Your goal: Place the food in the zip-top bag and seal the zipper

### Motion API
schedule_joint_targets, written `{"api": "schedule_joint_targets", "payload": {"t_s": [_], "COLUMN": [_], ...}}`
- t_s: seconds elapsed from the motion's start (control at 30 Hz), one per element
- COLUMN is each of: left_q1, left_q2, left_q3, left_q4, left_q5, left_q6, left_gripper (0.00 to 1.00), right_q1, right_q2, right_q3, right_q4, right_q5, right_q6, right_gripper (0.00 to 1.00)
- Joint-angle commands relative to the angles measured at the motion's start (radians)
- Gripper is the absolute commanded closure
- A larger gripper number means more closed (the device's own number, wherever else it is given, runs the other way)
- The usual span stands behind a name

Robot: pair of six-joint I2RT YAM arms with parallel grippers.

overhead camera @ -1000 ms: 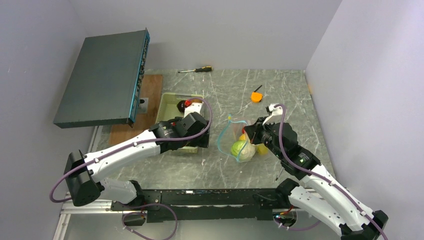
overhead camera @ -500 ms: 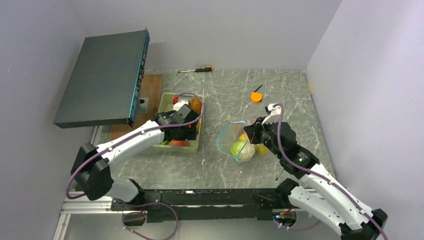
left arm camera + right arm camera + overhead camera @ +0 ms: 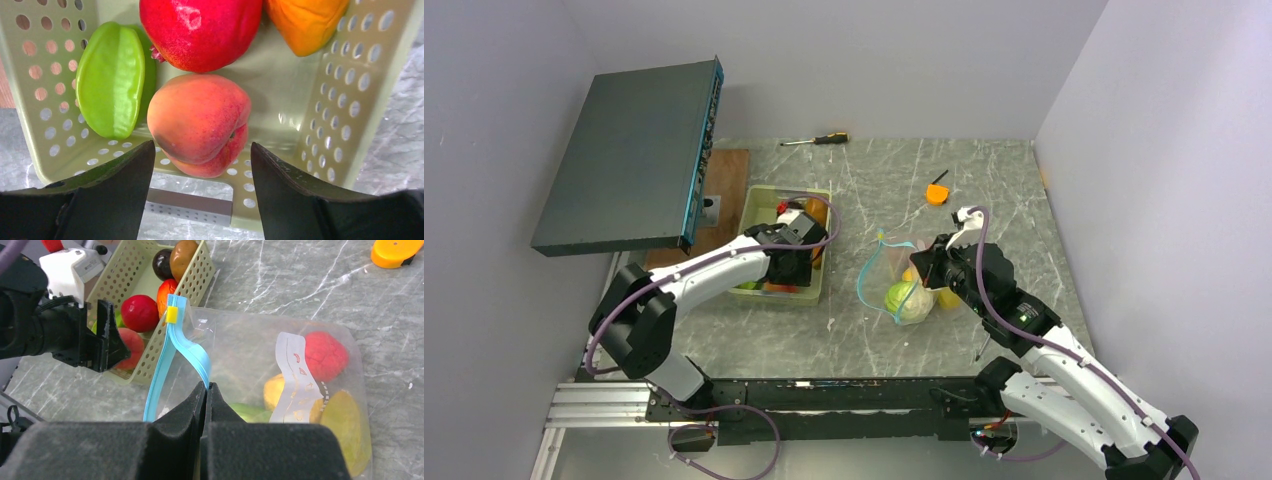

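Note:
The clear zip-top bag (image 3: 902, 285) lies mid-table holding several toy foods, among them a green one (image 3: 908, 298), a red one (image 3: 326, 355) and yellow ones. My right gripper (image 3: 206, 386) is shut on its teal-blue zipper (image 3: 192, 352) and holds the mouth open towards the tray. My left gripper (image 3: 201, 165) is open over the near end of the pale green tray (image 3: 320, 100), its fingers either side of a peach (image 3: 200, 122) without touching it. A green starfruit (image 3: 110, 80), a red pomegranate (image 3: 200, 27) and an orange fruit (image 3: 305, 20) lie beside it.
A dark flat box (image 3: 629, 155) stands tilted at the far left over a wooden board (image 3: 724, 200). A screwdriver (image 3: 817, 140) lies at the back edge. A small orange tool (image 3: 937, 192) lies behind the bag.
My left arm has moved slightly left and come down over the tray's near end. My right gripper and the bag have stayed in place.

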Motion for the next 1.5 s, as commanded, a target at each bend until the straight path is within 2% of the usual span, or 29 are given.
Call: {"api": "schedule_joint_targets", "payload": {"t_s": [0.0, 0.13, 0.43, 0.57, 0.73, 0.93, 1.07, 1.13, 1.2, 1.37, 1.43, 1.47], "left_q1": [0.006, 0.007, 0.006, 0.006, 0.006, 0.005, 0.005, 0.004, 0.004, 0.005, 0.006, 0.006], "left_q2": [0.019, 0.039, -0.007, -0.054, -0.13, -0.21, -0.273, -0.297, -0.306, -0.269, -0.235, -0.217], "left_q3": [-0.016, -0.023, -0.003, 0.013, 0.033, 0.085, 0.101, 0.102, 0.094, 0.069, 0.06, 0.06], "left_q4": [0.018, 0.022, 0.012, 0.008, 0.007, -0.018, -0.008, -0.002, 0.007, 0.006, 0.019, 0.026], "left_q5": [-0.019, -0.017, -0.004, 0.016, 0.049, 0.087, 0.135, 0.146, 0.144, 0.125, 0.131, 0.133], "left_q6": [0.01, 0.015, 0.038, 0.055, 0.075, 0.099, 0.106, 0.105, 0.111, 0.099, 0.098, 0.098], "left_gripper": [0.25, 0.29, 0.55, 0.72, 0.83, 0.91, 0.92, 0.91, 0.81, 0.32, 0.2, 0.17], "right_q1": [0.003, 0.003, 0.003, 0.004, 0.003, 0.003, 0.004, 0.003, 0.003, 0.003, 0.003, 0.003], "right_q2": [0.005, 0.002, 0.017, 0.018, 0.014, 0.017, 0.009, 0.011, 0.009, 0.006, 0.005, 0.003], "right_q3": [0.021, 0.024, 0.021, 0.017, 0.014, 0.013, 0.012, 0.011, 0.011, 0.012, 0.01, 0.01], "right_q4": [0.041, 0.044, 0.066, 0.066, 0.068, 0.069, 0.075, 0.07, 0.07, 0.067, 0.068, 0.068], "right_q5": [-0.01, -0.025, -0.021, -0.002, 0.006, -0.019, -0.03, -0.024, -0.033, -0.04, -0.041, -0.042], "right_q6": [-0.011, -0.03, -0.031, -0.025, -0.023, -0.022, -0.021, -0.017, -0.018, -0.021, -0.022, -0.022], "right_gripper": [1.0, 1.0, 1.0, 1.0, 1.0, 1.0, 1.0, 1.0, 1.0, 1.0, 1.0, 1.0]}}
